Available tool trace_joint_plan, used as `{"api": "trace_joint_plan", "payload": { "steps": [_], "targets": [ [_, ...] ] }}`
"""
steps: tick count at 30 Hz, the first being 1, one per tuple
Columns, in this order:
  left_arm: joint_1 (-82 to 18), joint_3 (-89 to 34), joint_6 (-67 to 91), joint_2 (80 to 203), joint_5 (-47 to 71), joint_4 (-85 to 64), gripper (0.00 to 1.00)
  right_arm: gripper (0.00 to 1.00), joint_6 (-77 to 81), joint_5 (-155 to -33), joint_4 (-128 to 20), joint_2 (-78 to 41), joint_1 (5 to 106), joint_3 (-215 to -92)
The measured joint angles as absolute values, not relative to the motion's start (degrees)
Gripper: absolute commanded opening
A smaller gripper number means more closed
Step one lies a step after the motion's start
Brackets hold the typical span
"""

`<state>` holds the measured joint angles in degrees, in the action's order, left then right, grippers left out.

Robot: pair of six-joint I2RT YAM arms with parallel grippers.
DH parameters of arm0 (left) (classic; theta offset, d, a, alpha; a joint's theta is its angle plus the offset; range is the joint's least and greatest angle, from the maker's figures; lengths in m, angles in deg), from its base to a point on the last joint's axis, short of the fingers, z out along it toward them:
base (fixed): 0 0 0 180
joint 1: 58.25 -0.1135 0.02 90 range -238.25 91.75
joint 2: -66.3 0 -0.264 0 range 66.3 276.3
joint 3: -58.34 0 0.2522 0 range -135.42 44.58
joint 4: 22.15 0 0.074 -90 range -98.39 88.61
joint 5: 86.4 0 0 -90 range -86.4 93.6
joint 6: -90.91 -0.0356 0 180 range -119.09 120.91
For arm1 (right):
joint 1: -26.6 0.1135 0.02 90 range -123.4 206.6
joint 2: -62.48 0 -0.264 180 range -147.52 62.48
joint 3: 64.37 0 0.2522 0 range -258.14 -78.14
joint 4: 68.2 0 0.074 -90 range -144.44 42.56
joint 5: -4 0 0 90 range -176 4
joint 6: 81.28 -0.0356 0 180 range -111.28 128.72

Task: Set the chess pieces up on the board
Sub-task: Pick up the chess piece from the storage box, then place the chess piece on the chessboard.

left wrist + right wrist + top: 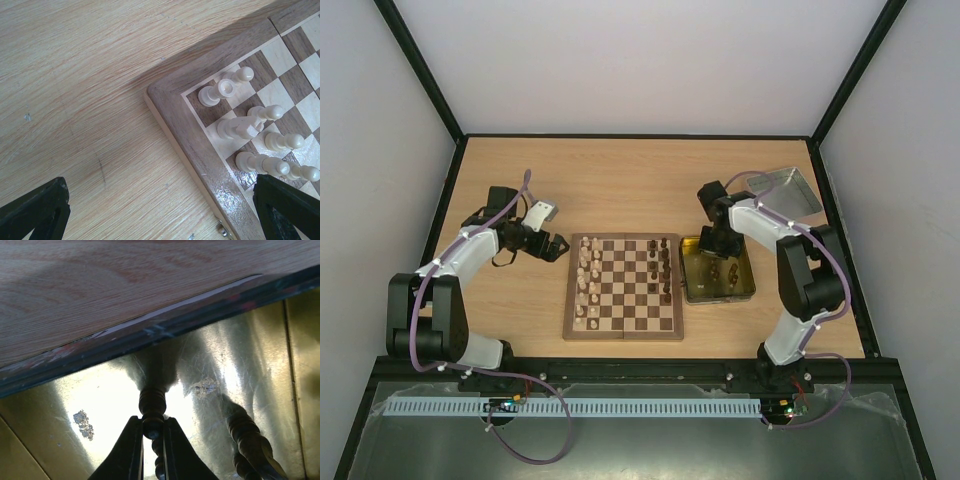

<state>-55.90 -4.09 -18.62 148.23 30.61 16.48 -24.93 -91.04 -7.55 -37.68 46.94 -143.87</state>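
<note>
The right claw (151, 426) is closed. Its two black fingers (127, 452) pinch the top of a dark piece (152, 401), a turned brown chess figure standing upright inside a shiny gold tin (100, 390). A second dark figure (247, 437) stands just beside it in the same tin, on the right of the wrist view. The tin's dark rim crosses that view, with pale wood grain beyond it.

Seen from above, the tin sits just beside the right edge of the board (623, 333), very near it. The board is a brown and cream checkered square lying in the middle of the surface (620, 180).

The left claw (160, 182) is spread wide open and holds nothing. It hangs over bare wood just off the board's far left corner. Its wrist view shows that corner of the board, with cream pieces (225, 90) standing on the nearest squares.

From above, the cream pieces fill two lines along the board's left side. Dark pieces (663, 265) stand along the board's right side. A silver tray (785, 190) lies well beyond the board's far right corner, past the tin.
</note>
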Motion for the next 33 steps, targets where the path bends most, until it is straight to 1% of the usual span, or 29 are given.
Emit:
{"api": "trace_joint_plan", "payload": {
  "steps": [8,12,17,25,30,33],
  "targets": [
    [-55.9,-4.09,-18.62,148.23,30.59,16.48,1.0,0.05,-24.97,-89.75,-4.34,-33.5,47.79,-145.14],
    [-55.9,-4.09,-18.62,148.23,30.59,16.48,1.0,0.05,-25.21,-88.77,-1.76,-31.18,50.76,-148.48],
    [-55.88,-4.09,-18.62,148.23,30.57,16.48,1.0,0.05,-26.96,-88.33,1.65,-29.74,58.24,-153.22],
    [-55.57,-4.09,-18.6,148.23,30.32,16.48,1.0,0.05,-32.66,-87.74,4.93,-29.76,73.27,-158.95],
    [-55.53,-4.09,-18.6,148.23,30.08,16.48,1.0,0.05,-34.87,-87.56,5.19,-30.77,80.79,-158.27],
    [-55.53,-4.09,-18.6,148.23,29.95,16.48,1.0,0.05,-35.72,-87.74,5.22,-30.97,82.13,-155.83]
  ]
}}
